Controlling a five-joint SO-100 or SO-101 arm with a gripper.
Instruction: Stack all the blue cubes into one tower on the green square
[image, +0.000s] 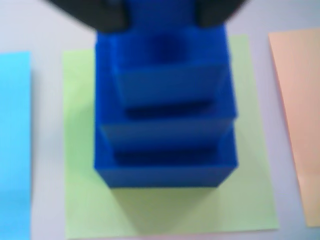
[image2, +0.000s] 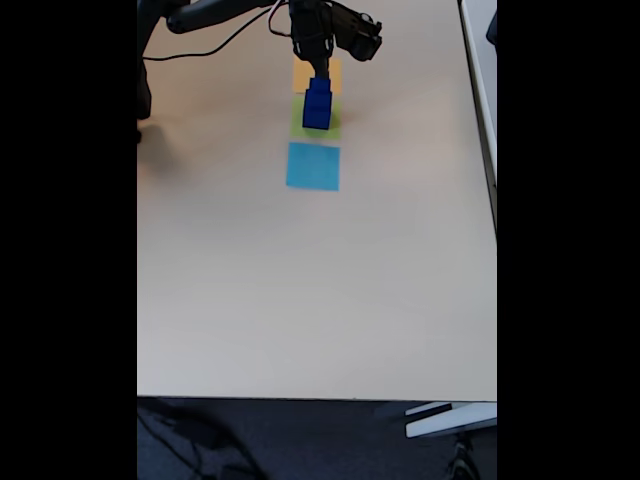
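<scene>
A: What stands in the way?

B: Just the tower (image2: 317, 103) on the green square (image2: 331, 127), close to the tabletop's (image2: 300, 300) far edge, with the tool (image2: 320, 68) right at its top.

A: And beside it?

B: Flat paper: an orange square (image2: 333, 72) toward the far edge, a light-blue square (image2: 313, 166) on the near side. From there to the near edge and both side edges, bare tabletop.

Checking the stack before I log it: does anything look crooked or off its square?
Nothing stands out. The tower of blue cubes sits stepped and upright within the green square, with the gripper at its top.
</scene>
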